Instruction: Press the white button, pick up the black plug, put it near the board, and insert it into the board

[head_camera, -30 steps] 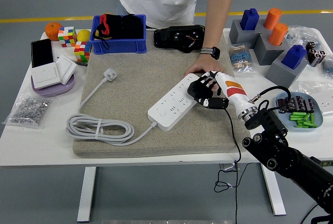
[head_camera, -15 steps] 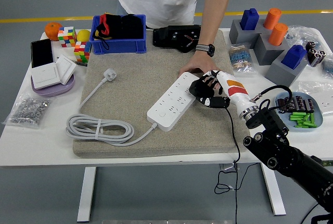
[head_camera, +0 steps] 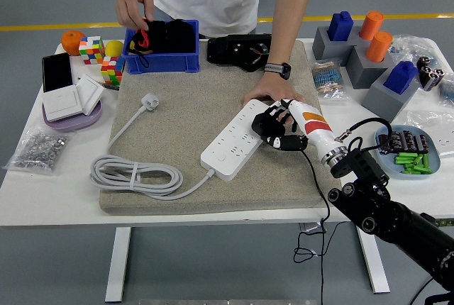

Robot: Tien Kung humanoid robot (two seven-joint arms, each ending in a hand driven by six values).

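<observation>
A white power strip [head_camera: 233, 143] lies slantwise on the beige mat [head_camera: 184, 106], with its white button [head_camera: 222, 154] near the lower left end. My right hand [head_camera: 272, 129] rests over the strip's upper right end, fingers loosely bent and holding nothing. A person's hand [head_camera: 267, 95] with a wristwatch presses on the mat just behind that end. The person's other hand [head_camera: 135, 5] reaches into the blue bin [head_camera: 162, 62], touching black and red items [head_camera: 162, 34]; I cannot tell which is the black plug. My left arm is out of view.
The strip's grey cable [head_camera: 135, 176] lies coiled at the mat's front left, ending in a white plug [head_camera: 149, 101]. A black device [head_camera: 240, 50] sits on the back edge of the mat. Cubes, a purple tray with switches and a bag of screws are left; grey blocks and a parts dish are right.
The person's free hand has come down into the blue bin. My right hand and the strip's near end have shifted slightly left. The person's watch hand stays by the strip.
</observation>
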